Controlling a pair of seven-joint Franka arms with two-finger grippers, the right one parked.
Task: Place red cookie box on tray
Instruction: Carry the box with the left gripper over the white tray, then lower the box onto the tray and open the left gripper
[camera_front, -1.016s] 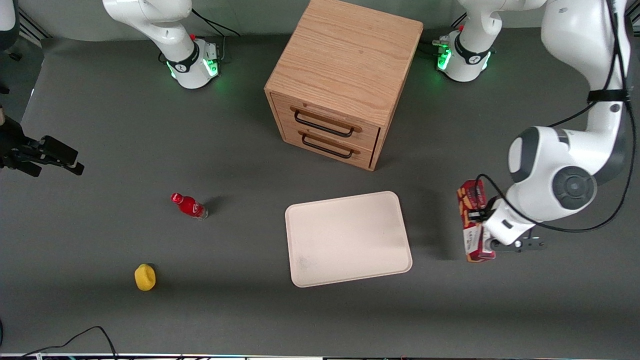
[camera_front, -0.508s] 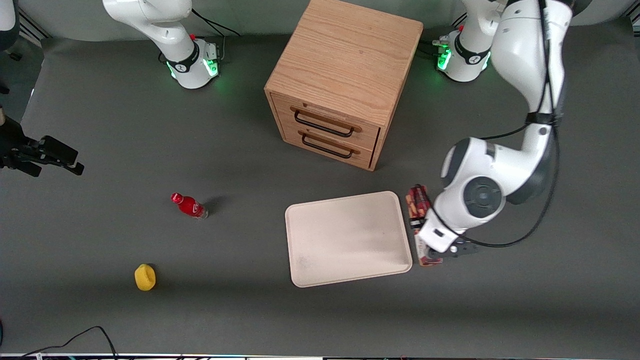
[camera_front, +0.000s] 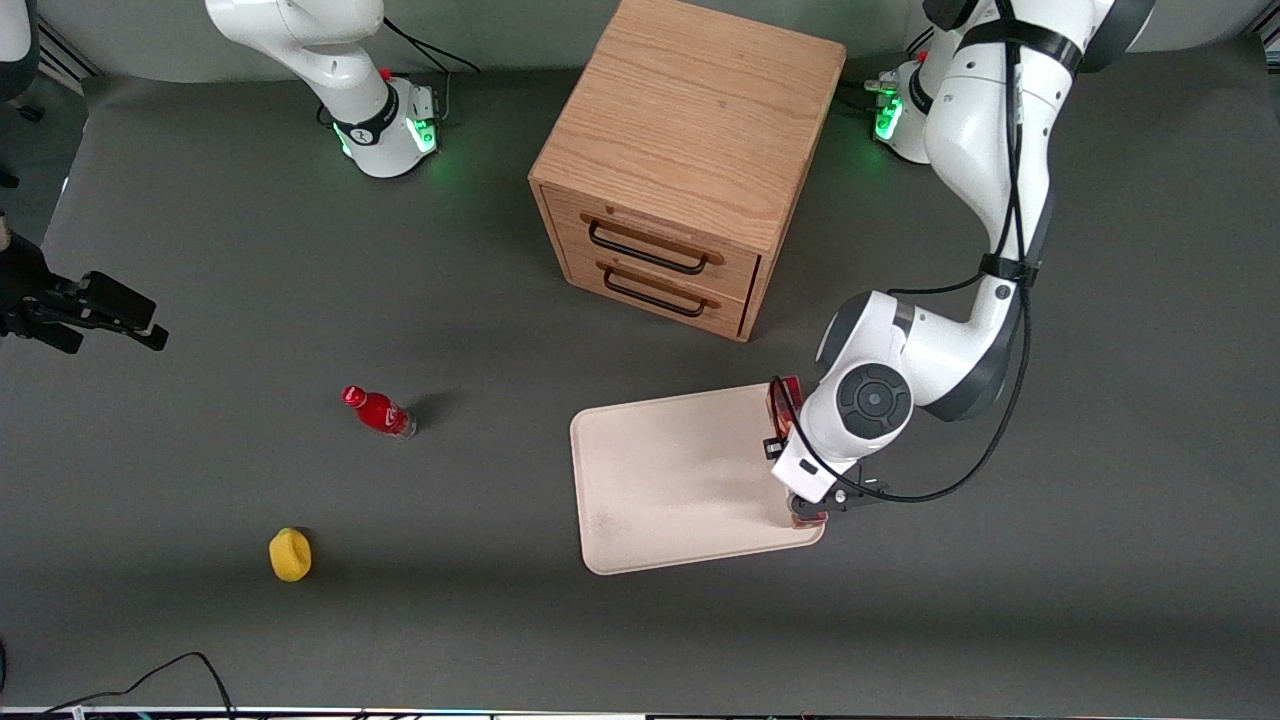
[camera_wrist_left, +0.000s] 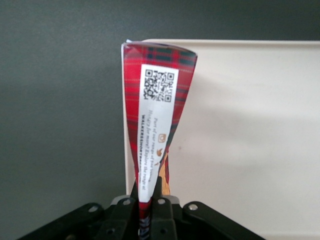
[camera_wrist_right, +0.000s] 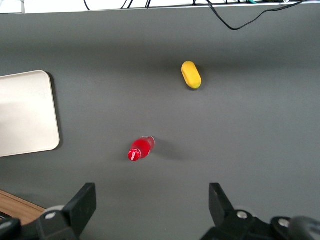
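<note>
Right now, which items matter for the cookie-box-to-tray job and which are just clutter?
In play:
- red cookie box, held in the shut gripper above the tray's edge toward the working arm's end
- tray, nothing resting on it yet

Lying about:
- wooden drawer cabinet
- small red bottle
- yellow object, toward the parked arm's end

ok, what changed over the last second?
The left pincer, shut on the red cookie box, carried it from over bare table at the working arm's end sideways toward the tray. The box now hangs over the tray's rim nearest the working arm, not yet released. The tray, wooden cabinet, red bottle and yellow object stayed put.
</note>
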